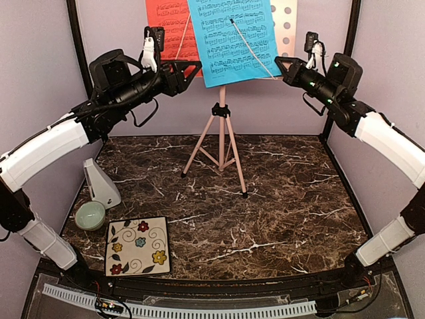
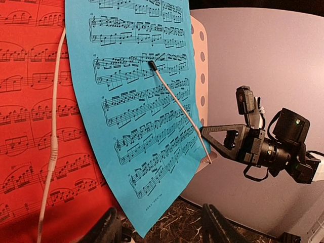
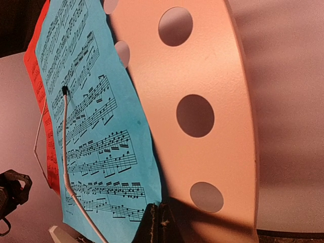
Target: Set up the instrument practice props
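The pale pink tripod music stand [image 1: 221,133] is at the back centre, its perforated desk [image 3: 202,76] holding the red sheet [image 1: 169,26] and, overlapping it, the blue sheet [image 1: 236,40]. A thin wire arm [image 2: 177,101] lies across the blue sheet. My left gripper [image 1: 192,66] hovers open in front of the sheets' lower left. The blue sheet's bottom corner [image 2: 144,230] hangs between and above its fingers [image 2: 109,228]. My right gripper [image 3: 161,212] is shut on the blue sheet's lower right edge. The white pyramid metronome [image 1: 101,183] stands at the table's left.
A pale green bowl [image 1: 89,214] sits just in front of the metronome, and a square floral tile [image 1: 137,246] lies at the front left. The tripod legs [image 1: 236,176] spread over the dark marble table [image 1: 285,212]. Grey walls close in the back and sides.
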Controlling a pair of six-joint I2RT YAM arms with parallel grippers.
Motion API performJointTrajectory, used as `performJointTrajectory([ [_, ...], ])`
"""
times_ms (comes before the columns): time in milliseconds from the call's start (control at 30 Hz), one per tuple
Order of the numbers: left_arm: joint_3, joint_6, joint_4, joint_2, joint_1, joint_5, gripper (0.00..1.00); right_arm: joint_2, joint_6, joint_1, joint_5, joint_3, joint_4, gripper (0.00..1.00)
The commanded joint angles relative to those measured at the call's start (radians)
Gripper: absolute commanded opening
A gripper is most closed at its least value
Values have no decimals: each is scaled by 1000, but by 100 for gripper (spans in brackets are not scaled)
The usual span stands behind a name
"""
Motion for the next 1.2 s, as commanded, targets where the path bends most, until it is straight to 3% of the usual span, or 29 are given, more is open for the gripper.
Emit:
performJointTrajectory([
  [0, 25, -18, -21, 11, -16, -36, 55, -17, 5, -6, 33, -9, 68, 0],
  [233, 2, -42, 3, 26, -59, -121, 51, -42, 21, -6, 68, -53, 118, 0],
  [433, -31, -128, 87, 30, -73, -175, 58, -43, 21, -5, 61, -60, 127, 0],
  [633, 26, -176, 51, 66, -79, -264, 55, -42, 19, -6, 53, -63, 134, 0],
  [800, 85, -198, 22, 115, -79, -290, 44, -40, 21, -6, 48, -69, 141, 0],
  [1167, 190, -198, -10, 208, -79, -273, 41, -42, 17, -6, 46, -77, 149, 0],
])
